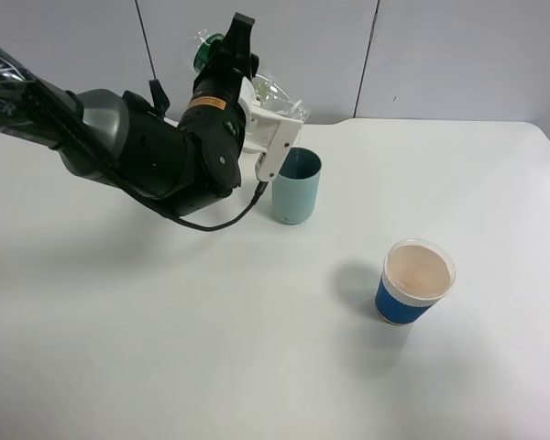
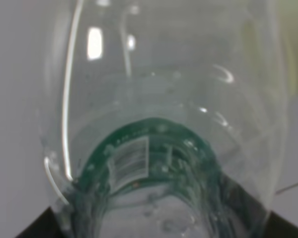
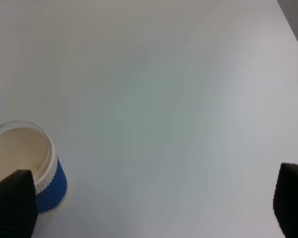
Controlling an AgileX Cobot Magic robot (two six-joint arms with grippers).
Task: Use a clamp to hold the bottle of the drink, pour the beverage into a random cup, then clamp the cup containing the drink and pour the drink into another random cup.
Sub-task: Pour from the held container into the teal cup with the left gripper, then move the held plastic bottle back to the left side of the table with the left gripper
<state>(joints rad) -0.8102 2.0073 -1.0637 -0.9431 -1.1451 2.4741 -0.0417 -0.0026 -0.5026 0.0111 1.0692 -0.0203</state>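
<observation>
My left gripper is shut on a clear plastic bottle with a green label, and holds it tilted on its side just above the teal cup. In the left wrist view the bottle fills the frame, and I cannot make out any liquid in it. A blue paper cup with a white rim stands apart at the front right; its inside looks pale. My right gripper is open and empty, high above the table, with the blue cup below one finger. The right arm is out of the exterior view.
The white table stretches wide around both cups. Its back edge meets a grey panel wall. The left arm lies across the back left, and a black cable loops under it next to the teal cup.
</observation>
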